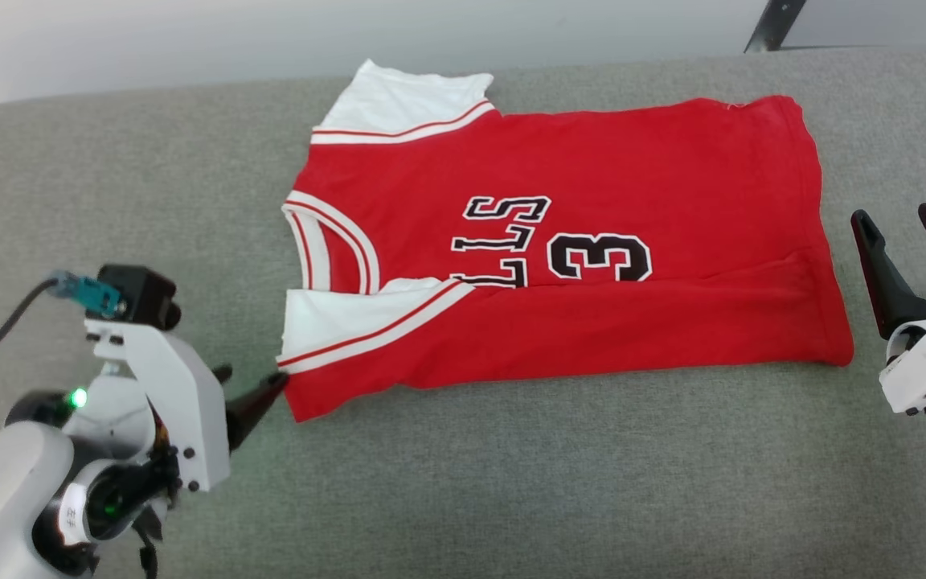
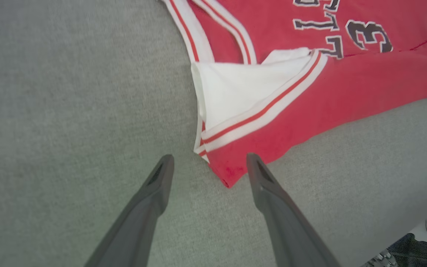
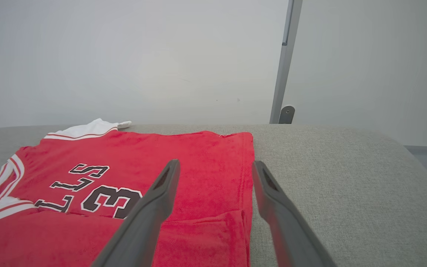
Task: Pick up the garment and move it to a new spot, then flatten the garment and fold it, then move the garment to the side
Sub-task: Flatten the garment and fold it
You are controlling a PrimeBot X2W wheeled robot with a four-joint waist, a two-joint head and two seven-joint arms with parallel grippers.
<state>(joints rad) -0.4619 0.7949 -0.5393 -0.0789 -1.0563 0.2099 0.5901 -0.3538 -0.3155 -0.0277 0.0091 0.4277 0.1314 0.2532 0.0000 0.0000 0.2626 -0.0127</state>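
While the garment (image 1: 592, 322) is laid along the grey cushion (image 1: 511, 482), long axis left to right, both hands are held open and empty. The left hand (image 1: 254, 376) is placed at its near shoulder corner, and the right hand (image 1: 895, 217) just off the hem.

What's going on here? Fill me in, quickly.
A two-armed robot is folding a red shirt on a grey cushion. The shirt lies flat, its near long edge already folded over, covering part of the lettering. Both grippers are open and hold nothing: the left gripper sits at the shirt's folded sleeve corner, the right gripper hangs just off the hem.
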